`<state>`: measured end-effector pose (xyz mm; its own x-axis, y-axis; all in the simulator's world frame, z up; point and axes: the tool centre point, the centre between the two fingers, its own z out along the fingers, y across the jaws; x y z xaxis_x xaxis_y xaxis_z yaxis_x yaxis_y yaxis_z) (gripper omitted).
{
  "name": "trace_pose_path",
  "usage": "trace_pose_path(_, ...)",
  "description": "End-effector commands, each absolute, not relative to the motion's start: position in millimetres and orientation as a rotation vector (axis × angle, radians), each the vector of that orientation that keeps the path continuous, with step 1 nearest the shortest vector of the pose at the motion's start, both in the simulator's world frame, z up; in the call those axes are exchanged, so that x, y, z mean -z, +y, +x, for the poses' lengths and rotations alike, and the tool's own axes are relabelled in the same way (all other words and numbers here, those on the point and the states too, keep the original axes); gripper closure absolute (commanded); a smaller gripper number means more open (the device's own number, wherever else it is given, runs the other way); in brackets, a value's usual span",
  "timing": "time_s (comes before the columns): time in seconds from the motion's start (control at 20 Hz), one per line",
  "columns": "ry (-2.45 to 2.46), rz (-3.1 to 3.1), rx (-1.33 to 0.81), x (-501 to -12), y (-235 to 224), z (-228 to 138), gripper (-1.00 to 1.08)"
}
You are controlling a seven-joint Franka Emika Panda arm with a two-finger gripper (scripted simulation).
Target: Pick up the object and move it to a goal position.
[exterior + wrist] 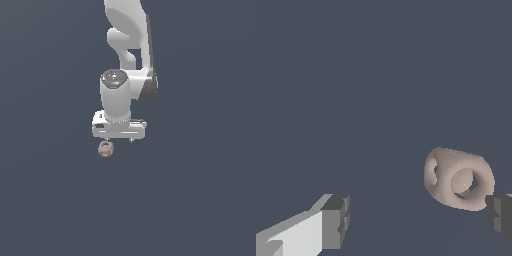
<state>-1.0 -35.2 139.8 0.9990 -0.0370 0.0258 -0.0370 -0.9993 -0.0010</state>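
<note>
Wrist view, gripper [418, 220] wide open, object [457, 178] beside one finger

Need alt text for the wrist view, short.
A small pinkish-tan lumpy object with a ring-like hollow lies on a plain dark grey-blue surface, close beside one dark-padded finger. The white gripper is open, its other finger far from the object.

Surface [50, 200]: flat, uniform dark slate-blue, fills both views, no edges or seams visible. Only item seen against it is the object [105, 149], a small pinkish-tan lump with a ring-like hollow, just at 7 o'clock from frame centre in the exterior view. Contact with the surface can't be confirmed; no clear shadow under it.
</note>
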Motion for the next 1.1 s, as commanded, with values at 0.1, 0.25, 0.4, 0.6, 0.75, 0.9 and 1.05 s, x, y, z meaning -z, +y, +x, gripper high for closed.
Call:
trace_pose_path(0.1,0.229,-3.132,0.014,-108.2,-81.9,-9.7,-0.92)
trace_pose_path(0.25,0.297,-3.127,0.005,-95.5,-100.6,-14.6,-0.92)
trace_pose_path(0.4,0.329,-3.124,0.000,-89.8,-109.0,-17.1,-0.92)
trace_pose_path(0.6,0.322,-3.125,-0.001,-89.6,-107.6,-17.1,-0.92)
trace_pose_path(0.75,0.323,-3.125,-0.001,-82.3,-108.0,-17.4,-0.92)
trace_pose_path(0.9,0.326,-3.125,-0.001,-69.0,-108.5,-17.9,-0.92)
trace_pose_path(1.05,0.329,-3.125,0.000,-53.3,-109.0,-18.5,-0.92)
